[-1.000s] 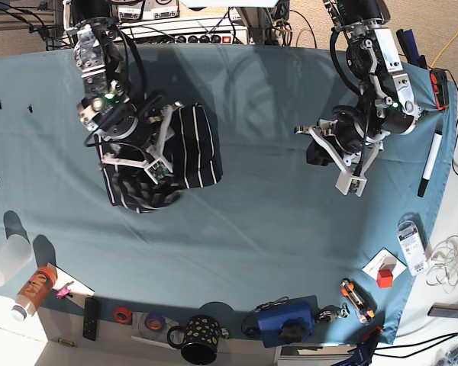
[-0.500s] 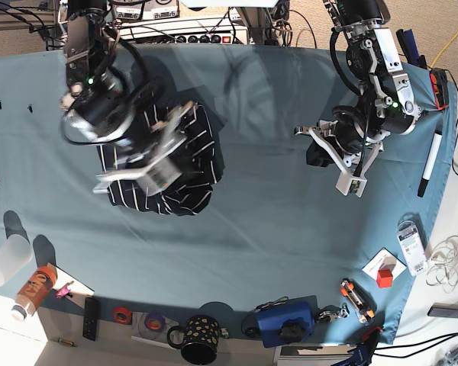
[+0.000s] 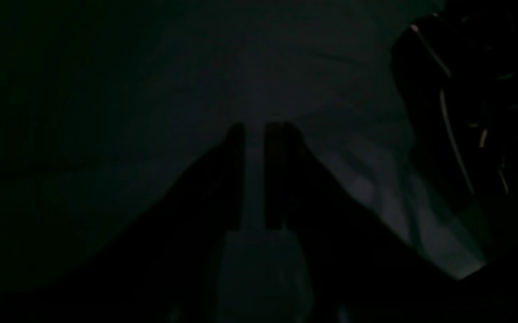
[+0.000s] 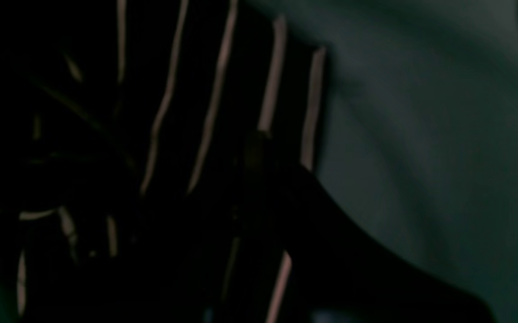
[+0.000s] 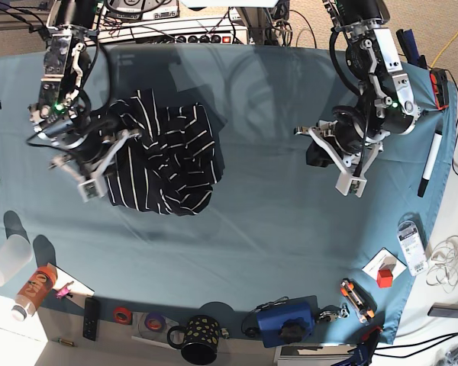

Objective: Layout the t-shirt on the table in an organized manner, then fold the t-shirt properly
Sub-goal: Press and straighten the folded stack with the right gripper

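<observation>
The t-shirt [image 5: 168, 160], dark with thin white stripes, lies crumpled at the back left of the teal table [image 5: 252, 229]. My right gripper [image 5: 105, 158] sits at the shirt's left edge, shut and empty above the fabric. The right wrist view is dark: striped t-shirt [image 4: 164, 112] fills its left, bare table [image 4: 442, 134] its right, and the jaws are only a dark shape. My left gripper [image 5: 345, 168] hovers over the right half of the table, far from the shirt. Its fingers [image 3: 236, 148] stand a narrow gap apart with nothing between them, and the t-shirt [image 3: 465, 112] shows at that view's right edge.
Along the front edge stand a dotted black mug [image 5: 201, 340], a blue case [image 5: 286, 320], tape rolls [image 5: 122, 314], a remote [image 5: 91, 317], an orange can [image 5: 34, 287] and a plastic cup [image 5: 8, 259]. A marker [image 5: 430, 164] and a red cube [image 5: 385, 278] lie at the right.
My right arm swung left from above the shirt to its left edge and its jaws closed. The shirt is still crumpled. The left arm has not moved.
</observation>
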Controlling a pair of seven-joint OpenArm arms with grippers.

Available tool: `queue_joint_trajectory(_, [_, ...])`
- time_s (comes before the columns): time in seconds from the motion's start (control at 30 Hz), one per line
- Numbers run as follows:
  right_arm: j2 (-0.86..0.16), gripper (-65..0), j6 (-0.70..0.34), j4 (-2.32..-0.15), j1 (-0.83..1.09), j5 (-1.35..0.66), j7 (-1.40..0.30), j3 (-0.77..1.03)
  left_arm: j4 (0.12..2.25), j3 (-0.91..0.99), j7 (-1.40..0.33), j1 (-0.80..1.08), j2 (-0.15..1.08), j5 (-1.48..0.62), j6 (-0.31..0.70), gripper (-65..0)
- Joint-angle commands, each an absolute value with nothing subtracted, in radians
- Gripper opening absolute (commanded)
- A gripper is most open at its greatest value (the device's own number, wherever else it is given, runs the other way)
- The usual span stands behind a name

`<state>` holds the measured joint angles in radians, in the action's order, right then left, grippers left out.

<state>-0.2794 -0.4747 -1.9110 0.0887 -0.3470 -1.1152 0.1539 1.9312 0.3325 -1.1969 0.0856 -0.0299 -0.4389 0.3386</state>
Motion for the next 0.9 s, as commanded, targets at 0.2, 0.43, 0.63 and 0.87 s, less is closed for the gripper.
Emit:
queue_joint_trajectory(0.2, [-0.291, -65.0, -0.501, -1.930, 0.072, -0.537, -1.225, 0.036, 1.949, 0.331, -1.178, 0.072, -0.030, -0.458, 0.343, -57.7])
queue_joint_trajectory(0.43, [-0.290, -65.0, -0.533, -1.931, 0.062, -0.626, -1.103, -0.147, 1.949, 0.331, -1.178, 0.072, -0.030, -0.458, 0.345, -57.7])
queue_joint_trajectory(0.63, [-0.246, -65.0, -0.598, -1.931, 0.015, -0.661, -1.103, -0.172, 1.949, 0.331, -1.179, 0.072, -0.030, -0.458, 0.387, -57.7])
queue_joint_trajectory(0.87, [-0.230, -65.0, -0.585, -1.931, -0.016, -0.710, -1.179, 0.038, 1.949, 0.331, -1.178, 0.072, -0.030, -0.459, 0.387, -57.7])
